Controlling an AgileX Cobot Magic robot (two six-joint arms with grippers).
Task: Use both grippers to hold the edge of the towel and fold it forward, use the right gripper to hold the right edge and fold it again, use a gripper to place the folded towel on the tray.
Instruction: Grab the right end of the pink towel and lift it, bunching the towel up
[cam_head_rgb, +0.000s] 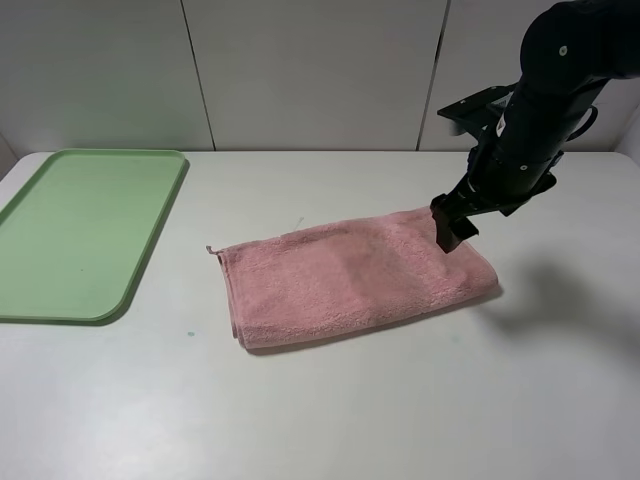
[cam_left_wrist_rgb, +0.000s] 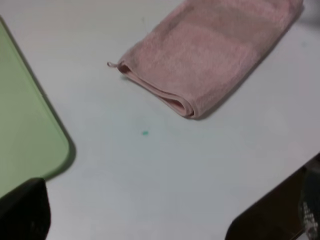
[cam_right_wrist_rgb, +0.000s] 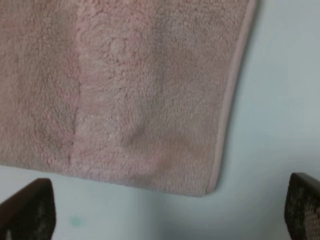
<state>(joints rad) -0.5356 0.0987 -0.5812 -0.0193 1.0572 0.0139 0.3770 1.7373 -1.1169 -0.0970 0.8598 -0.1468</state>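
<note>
Nothing here can be read. From where I stand, the pink towel (cam_head_rgb: 355, 285), the green tray (cam_head_rgb: 80, 230) and the white counter (cam_head_rgb: 330, 420) show plain surfaces, with no lettering, number, brand or sign that I can make out in any view.

Pink terry towel (cam_head_rgb: 355, 282), pale-green tray (cam_head_rgb: 85, 235), white table (cam_head_rgb: 320, 410), black arm (cam_head_rgb: 540, 110)
</note>
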